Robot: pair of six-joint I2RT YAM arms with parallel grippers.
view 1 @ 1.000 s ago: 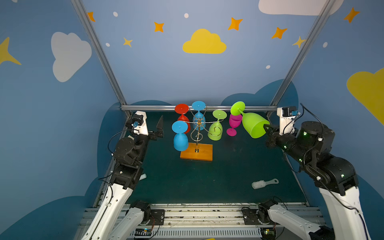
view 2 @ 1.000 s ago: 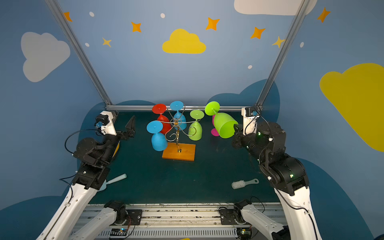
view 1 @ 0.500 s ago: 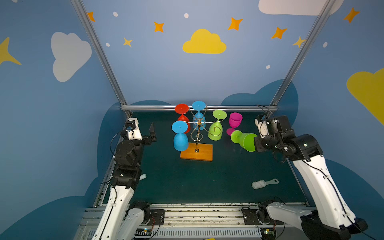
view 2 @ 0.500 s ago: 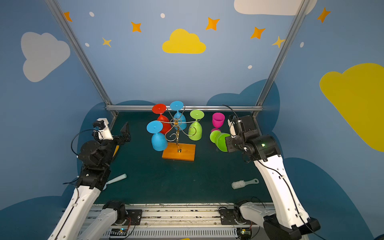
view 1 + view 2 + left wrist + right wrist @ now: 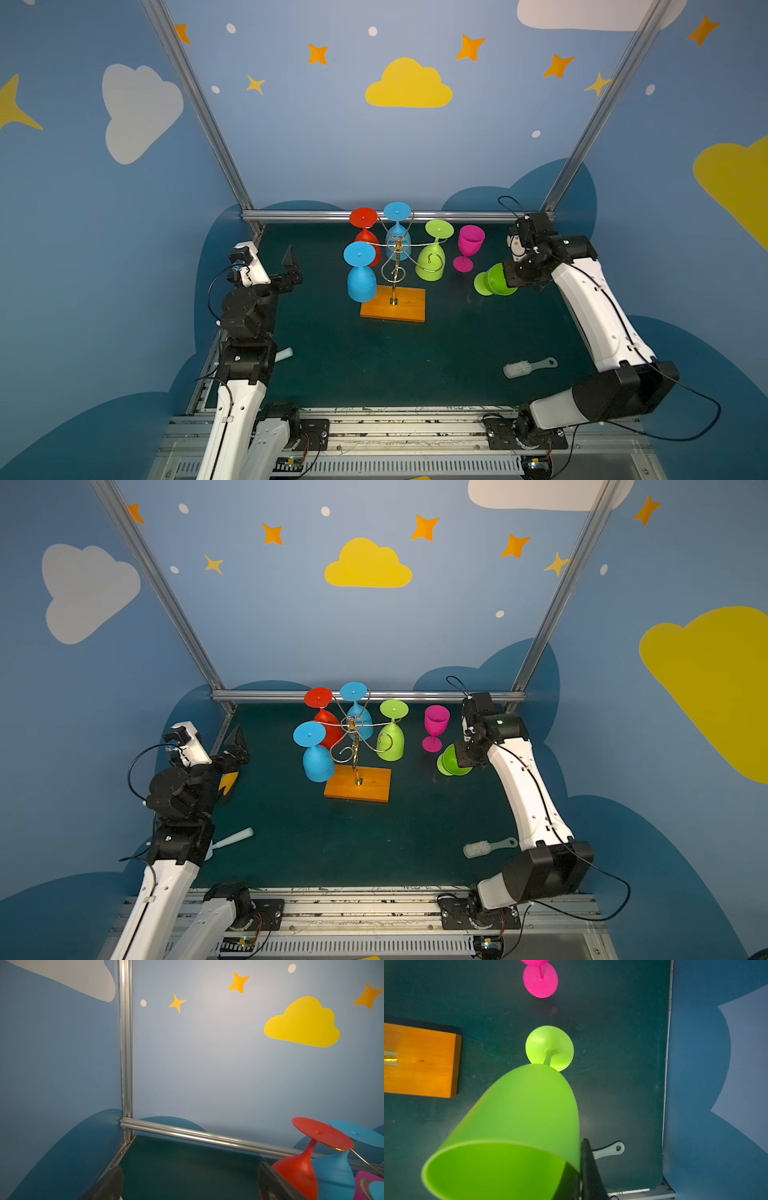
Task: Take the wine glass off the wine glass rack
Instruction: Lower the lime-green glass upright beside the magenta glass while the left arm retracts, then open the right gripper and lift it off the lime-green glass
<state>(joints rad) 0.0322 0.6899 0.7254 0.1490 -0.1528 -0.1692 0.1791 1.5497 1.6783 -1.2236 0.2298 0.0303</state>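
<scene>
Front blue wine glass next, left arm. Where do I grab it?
Grip the hanging bowl of the front blue wine glass from the left, its free side. It hangs upside down, foot hooked over a curl of the wine glass rack, so wire probably crowds the stem.

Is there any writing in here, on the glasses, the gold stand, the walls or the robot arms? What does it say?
No readable word, number or brand in any view.
On the blue walls: only shapes, such as the yellow cloud decal; no lettering.
Plain: the tilted lime green plastic wine glass and the gold wire rack on its orange wooden base.
On the white robot arms: any marks too small to tell.
</scene>
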